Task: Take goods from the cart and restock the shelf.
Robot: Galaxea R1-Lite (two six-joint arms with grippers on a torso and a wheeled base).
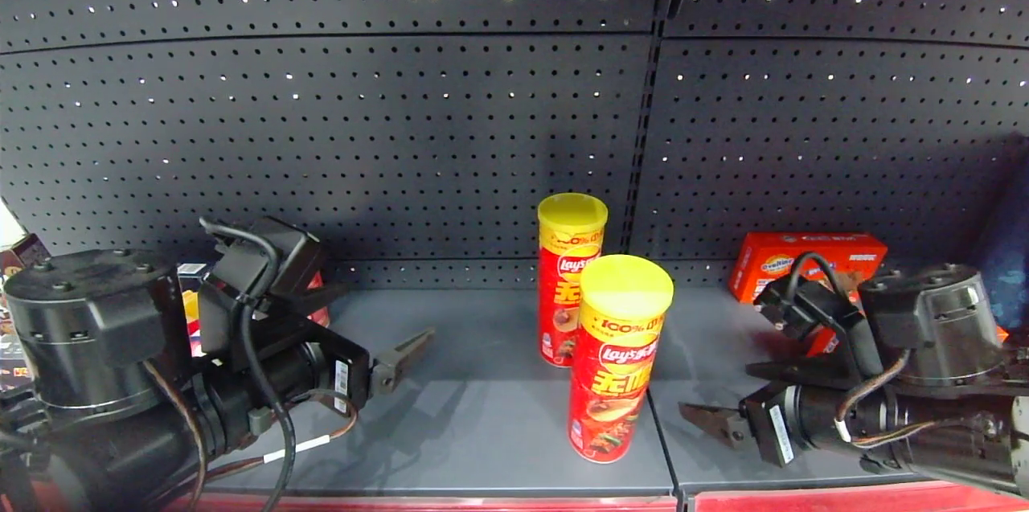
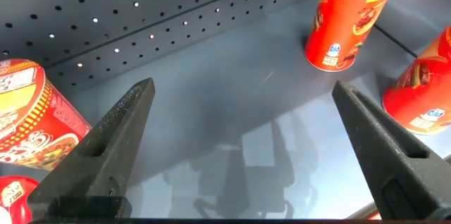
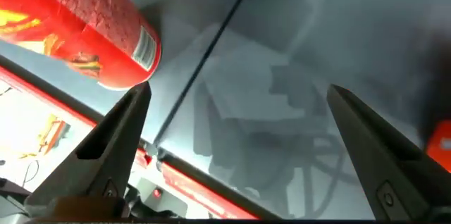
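Shelf (image 1: 482,415), head view: two cans with yellow lids and red labels carrying yellow print. Front can (image 1: 619,367) stands centre frame near the shelf edge; rear can (image 1: 569,279) stands just behind it, toward the pegboard. Orange printed box (image 1: 804,259) at right rear. Left claw (image 2: 243,86) wide, empty, lower left. Right claw (image 3: 238,90) wide, empty, lower right. Left wrist view adds a red patterned cup (image 2: 25,118). Right wrist view adds a barcode panel (image 3: 144,48) on the front can.

The front can (image 1: 621,367) and rear can (image 1: 569,279) block mid-shelf; open shelf floor (image 1: 466,407) lies left, an orange box (image 1: 804,256) back right.
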